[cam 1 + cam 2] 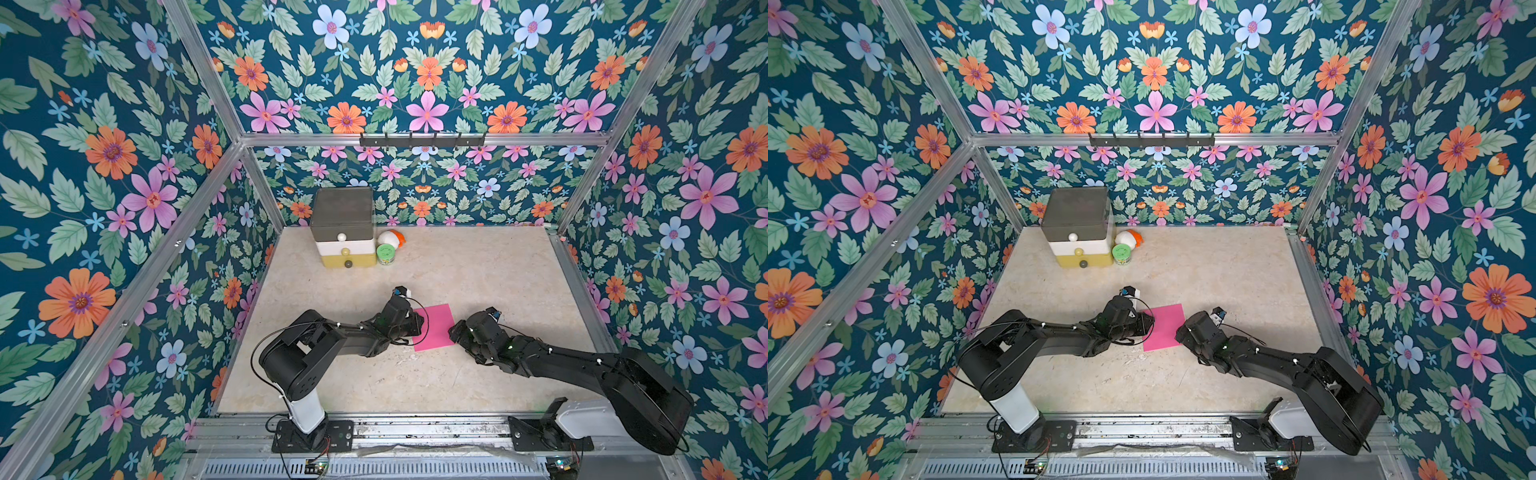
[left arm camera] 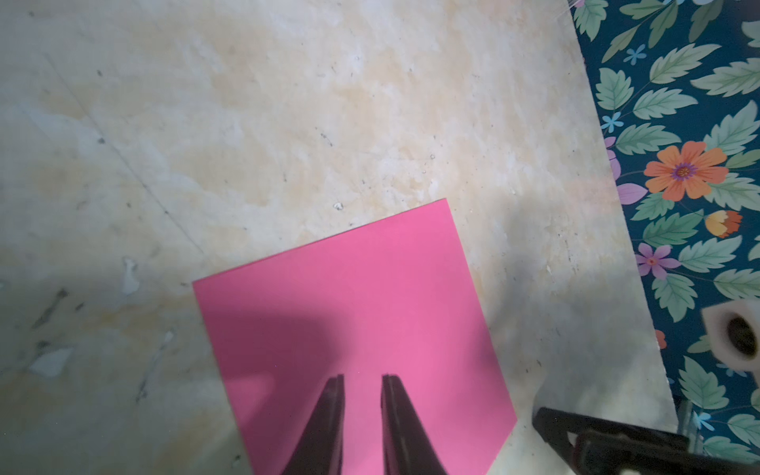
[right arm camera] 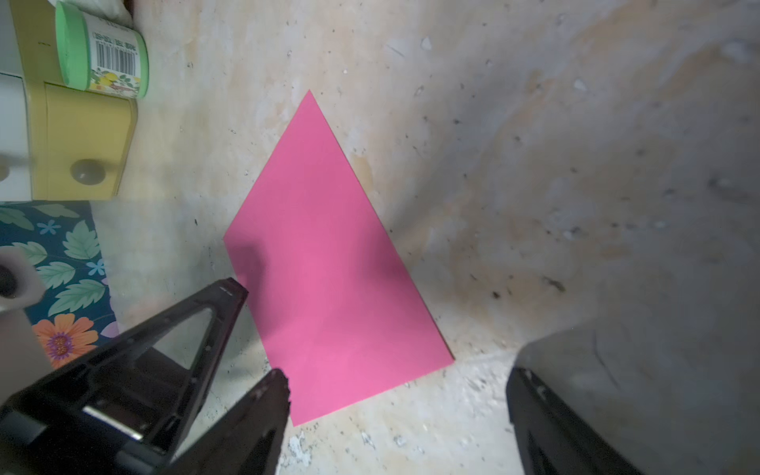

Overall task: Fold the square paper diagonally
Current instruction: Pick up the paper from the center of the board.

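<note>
Paper [image 1: 434, 328]: flat, unfolded.
Left gripper [image 2: 362, 376]: narrowly open, empty, over paper; press down lightly.
Right gripper [image 3: 397, 376]: wide open, empty; pinch near corner, lift toward opposite corner.

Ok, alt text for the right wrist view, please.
A pink square paper lies flat and unfolded on the beige table, the right gripper at its near edge with fingers spread wide. The left gripper is at another edge; a green-lidded jar sits by a yellow drawer.

1 ea: paper [image 1: 434, 328], jar [image 1: 385, 253], cabinet [image 1: 343, 232]; 2 arms [image 1: 353, 332] [image 1: 561, 357].
</note>
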`<state>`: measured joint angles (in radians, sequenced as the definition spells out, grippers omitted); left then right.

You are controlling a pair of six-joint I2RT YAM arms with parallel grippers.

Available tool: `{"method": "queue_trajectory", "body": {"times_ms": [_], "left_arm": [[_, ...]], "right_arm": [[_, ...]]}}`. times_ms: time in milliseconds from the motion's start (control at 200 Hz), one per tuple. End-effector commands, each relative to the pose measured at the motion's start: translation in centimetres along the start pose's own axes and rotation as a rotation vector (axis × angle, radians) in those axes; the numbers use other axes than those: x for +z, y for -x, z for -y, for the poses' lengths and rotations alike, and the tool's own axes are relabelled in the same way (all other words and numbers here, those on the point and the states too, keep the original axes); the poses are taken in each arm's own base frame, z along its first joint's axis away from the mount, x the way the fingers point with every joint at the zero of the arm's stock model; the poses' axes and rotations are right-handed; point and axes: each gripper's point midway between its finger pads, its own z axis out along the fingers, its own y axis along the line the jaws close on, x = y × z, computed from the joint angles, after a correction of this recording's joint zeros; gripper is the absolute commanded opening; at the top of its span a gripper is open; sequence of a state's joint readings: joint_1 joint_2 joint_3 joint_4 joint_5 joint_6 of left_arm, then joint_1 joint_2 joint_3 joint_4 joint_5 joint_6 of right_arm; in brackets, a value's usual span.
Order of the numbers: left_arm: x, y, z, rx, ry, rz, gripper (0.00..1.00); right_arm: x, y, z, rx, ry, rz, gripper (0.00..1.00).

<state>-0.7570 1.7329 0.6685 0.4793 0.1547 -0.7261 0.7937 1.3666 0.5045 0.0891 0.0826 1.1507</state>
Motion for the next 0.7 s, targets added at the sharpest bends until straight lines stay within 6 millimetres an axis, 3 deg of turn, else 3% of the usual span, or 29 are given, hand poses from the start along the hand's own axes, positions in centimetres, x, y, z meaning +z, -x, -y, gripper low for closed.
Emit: {"method": "queue_trajectory", "body": {"times_ms": [0,260,695], "left_arm": [[0.1,0.0,0.2,-0.003,-0.016,0.007,0.23],[0.2,-0.5,-0.3,-0.006,-0.004,-0.003,0.23],[0.2,-0.7,-0.6,-0.006,0.005,-0.004,0.22]], "right_arm": [[0.5,-0.7,0.2,0.014,-0.008,-0.034,0.87],[1.5,-0.7,-1.0,0.006,0.023,-0.043,0.86],[1.1,0.1,-4.9,-0.060,0.135,-0.030,0.85]]}}
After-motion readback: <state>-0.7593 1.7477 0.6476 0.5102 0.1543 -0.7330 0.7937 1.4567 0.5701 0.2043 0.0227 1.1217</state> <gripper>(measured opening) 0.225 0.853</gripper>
